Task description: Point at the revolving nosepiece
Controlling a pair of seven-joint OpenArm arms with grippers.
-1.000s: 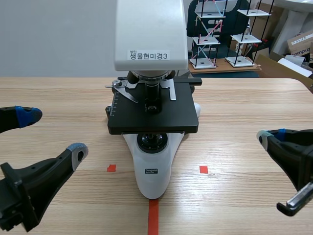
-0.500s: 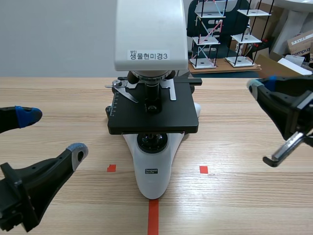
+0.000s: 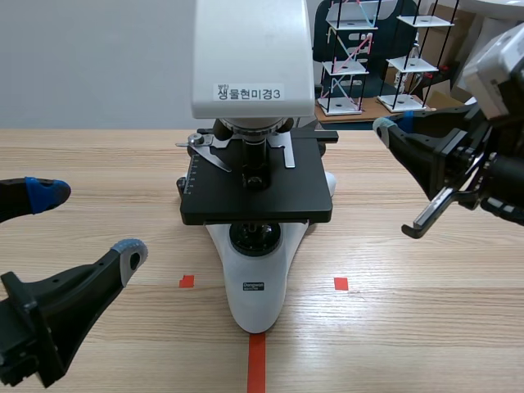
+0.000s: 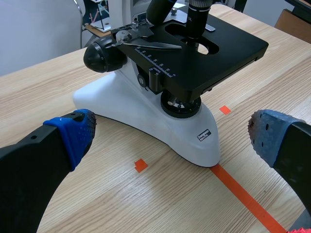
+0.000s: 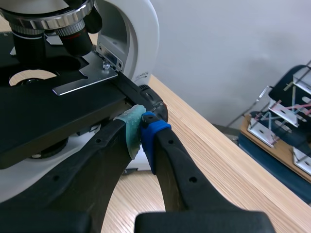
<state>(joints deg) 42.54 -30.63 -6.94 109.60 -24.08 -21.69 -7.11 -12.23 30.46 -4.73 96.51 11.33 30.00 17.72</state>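
Right pincer moving in to point at the nosepiece.
The right pincer point(image 3: 383, 128), pads pressed together on nothing, hangs at the right of the frame, its tip aimed inward at the microscope point(image 3: 254, 57). This is likely so that one blunt tip can single out the nosepiece point(image 3: 250, 125), tucked under the white head at upper centre. The left pincer point(image 3: 88, 221) sits spread wide at lower left, out of the way. Pale wood-grain counter point(image 3: 409, 327); grey wall and wire racks point(image 3: 352, 57) behind.

Ahead of the right gripper point(image 5: 141, 127), fingers together: focus knob point(image 5: 155, 101) and stage point(image 5: 39, 112) block the way; the gap above the stage lies open to the revolving nosepiece point(image 5: 46, 19).
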